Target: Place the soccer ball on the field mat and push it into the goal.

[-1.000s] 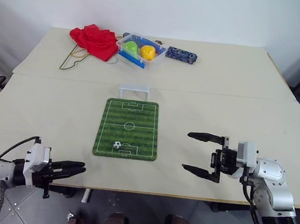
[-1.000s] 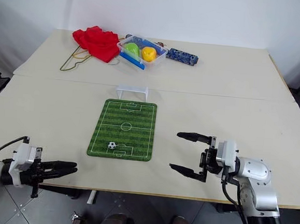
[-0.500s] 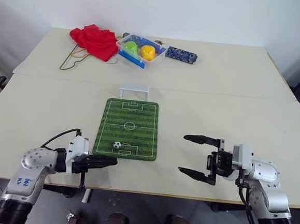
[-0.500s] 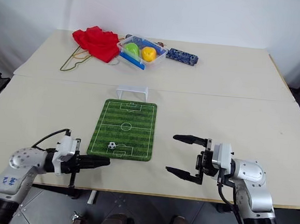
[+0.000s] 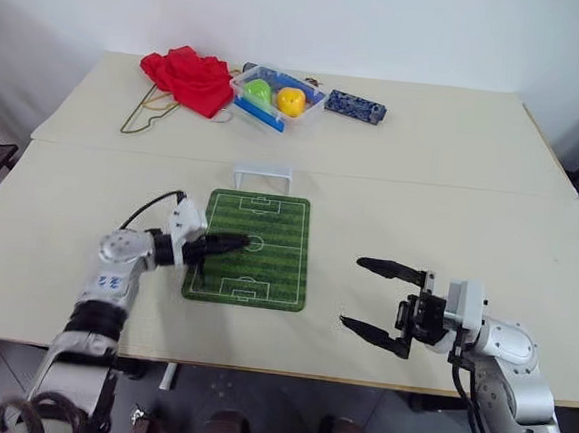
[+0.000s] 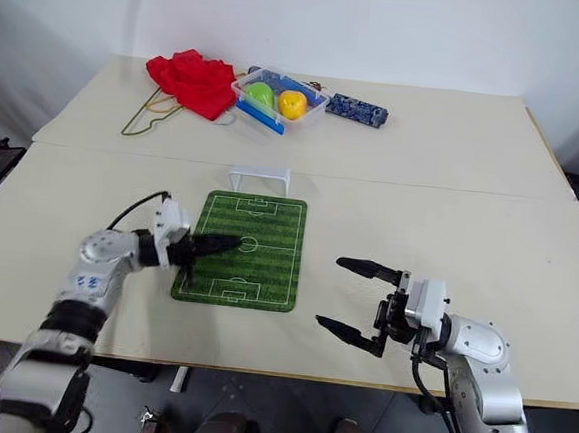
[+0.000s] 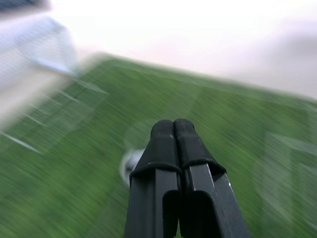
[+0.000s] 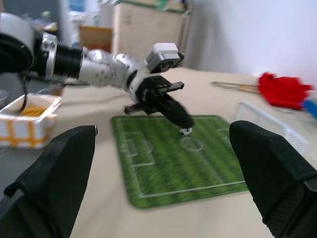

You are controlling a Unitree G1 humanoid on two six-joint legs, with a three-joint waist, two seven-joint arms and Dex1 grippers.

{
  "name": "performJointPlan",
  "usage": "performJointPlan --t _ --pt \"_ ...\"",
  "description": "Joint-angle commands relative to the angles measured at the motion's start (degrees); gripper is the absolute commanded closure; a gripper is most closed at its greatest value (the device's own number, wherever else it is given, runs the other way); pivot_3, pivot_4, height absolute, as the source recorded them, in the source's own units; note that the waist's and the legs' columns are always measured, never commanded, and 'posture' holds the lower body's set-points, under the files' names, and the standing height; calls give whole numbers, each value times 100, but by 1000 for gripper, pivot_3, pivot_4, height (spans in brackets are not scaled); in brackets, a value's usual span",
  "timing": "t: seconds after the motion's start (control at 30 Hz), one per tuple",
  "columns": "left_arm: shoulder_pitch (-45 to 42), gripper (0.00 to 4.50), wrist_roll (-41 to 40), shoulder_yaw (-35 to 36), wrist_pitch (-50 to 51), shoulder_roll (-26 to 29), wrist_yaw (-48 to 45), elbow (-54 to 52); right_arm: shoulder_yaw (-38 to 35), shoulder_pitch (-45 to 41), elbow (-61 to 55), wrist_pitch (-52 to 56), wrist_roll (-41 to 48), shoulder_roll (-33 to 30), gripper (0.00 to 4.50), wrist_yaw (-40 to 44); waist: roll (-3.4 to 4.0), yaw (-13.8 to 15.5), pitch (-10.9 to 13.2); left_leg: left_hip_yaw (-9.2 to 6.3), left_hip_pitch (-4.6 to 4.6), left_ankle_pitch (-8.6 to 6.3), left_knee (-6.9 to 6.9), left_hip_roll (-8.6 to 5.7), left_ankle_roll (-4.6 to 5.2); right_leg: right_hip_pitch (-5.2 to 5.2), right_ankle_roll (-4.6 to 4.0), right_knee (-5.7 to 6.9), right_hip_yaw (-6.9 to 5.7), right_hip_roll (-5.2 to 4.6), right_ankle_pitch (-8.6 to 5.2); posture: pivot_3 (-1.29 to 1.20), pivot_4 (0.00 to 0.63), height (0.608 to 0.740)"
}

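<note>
Right wrist view showed the left gripper (image 8: 181, 121) pinched closed, tips by the soccer ball (image 8: 185, 131) near the field mat's (image 8: 163, 168) middle circle. The right gripper (image 5: 381, 302) stayed wide apart, empty.

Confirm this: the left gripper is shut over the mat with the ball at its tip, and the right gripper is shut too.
Wrong on the right gripper: the left eye view shows its fingers spread wide, holding nothing. The rest stands: the left gripper is shut over the mat, and the right wrist view shows the ball at its tip.
</note>
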Motion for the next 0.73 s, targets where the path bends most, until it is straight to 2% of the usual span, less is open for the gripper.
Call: performJointPlan --t 0.03,0.17,0.27,0.37,0.57,0.73 --pt "276 4466 -508 340 112 265 -514 -518 -256 -105 -112 -91 -40 172 0 -550 0 -99 0 2 1 0 -3 0 0 0 0 0 1 0 0 0 150 740" --pt "1224 4466 -905 771 716 941 -776 -1607 -402 -247 108 -267 -275 303 0 -996 1 -279 0 8 0 0 -18 3 0 -17 -2 1 1 0 -1 0 150 740" --pt "2014 4466 -1132 1204 1116 1409 -725 -2235 -416 -325 269 -438 -402 382 0 -1144 2 -269 1 11 -1 0 -21 9 0 -28 -4 5 1 0 -2 0 150 740" --pt "2873 4466 -1072 1728 1038 1750 -593 -2573 -422 -421 379 -521 -452 441 0 -1224 3 -255 1 10 -3 -1 -13 10 0 -27 -4 9 4 -2 -2 0 150 740" --pt "3798 4466 -1097 2484 1250 1866 75 -2862 -365 -434 573 -603 -437 334 0 -950 7 -145 3 10 1 -2 -7 9 0 -24 -5 15 10 -5 -2 0 150 740" --pt "4052 4466 -1192 2723 1288 1574 608 -3263 -412 -439 781 -638 -483 185 0 -800 7 -107 3 12 0 -3 -8 7 -1 -26 -5 16 11 -6 -2 0 150 740"
